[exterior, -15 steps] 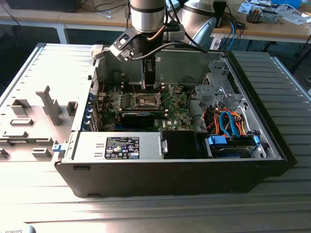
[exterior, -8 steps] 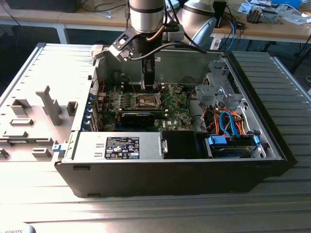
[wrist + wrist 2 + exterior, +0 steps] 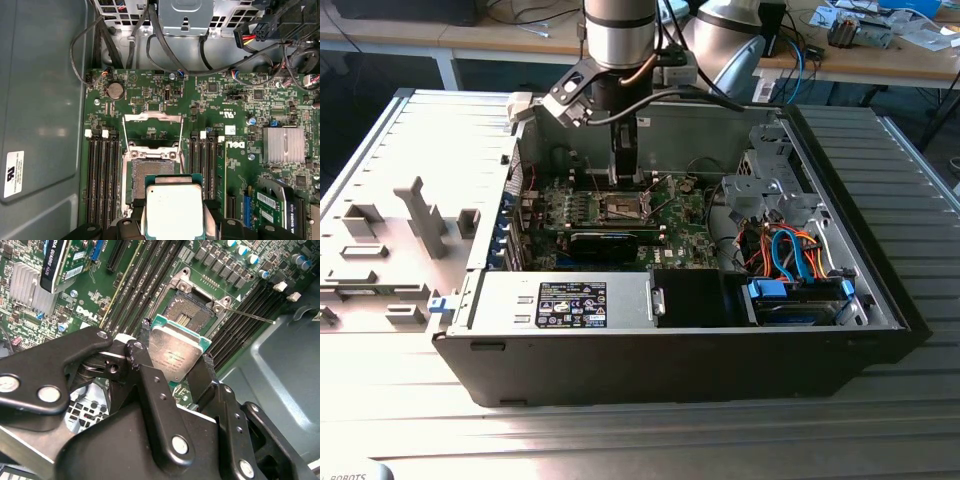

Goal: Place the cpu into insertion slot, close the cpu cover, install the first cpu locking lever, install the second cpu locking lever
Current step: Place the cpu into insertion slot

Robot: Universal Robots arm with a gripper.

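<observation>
My gripper (image 3: 175, 351) is shut on the cpu (image 3: 176, 354), a flat square chip with a dull silver top and a green edge, pinched between two black fingers (image 3: 141, 351). The chip hangs tilted just over the insertion slot (image 3: 189, 315), a square socket with a dark contact field. In the first wrist view the cpu (image 3: 172, 210) covers one side of the insertion slot (image 3: 150, 169), and the cpu cover (image 3: 152, 117), a thin silver frame, stands swung open beyond it. A thin metal lever (image 3: 250, 316) juts out beside the socket. In the exterior view the gripper (image 3: 625, 172) is low inside the case, over the insertion slot (image 3: 620, 208).
Long black memory slots (image 3: 102, 180) flank the socket on both sides. A finned heat sink (image 3: 283, 145) and a black card (image 3: 610, 243) lie close by. The case wall (image 3: 42, 100), drive cage (image 3: 765, 190) and cables (image 3: 790, 250) hem in the board. A power supply (image 3: 565, 300) sits in front.
</observation>
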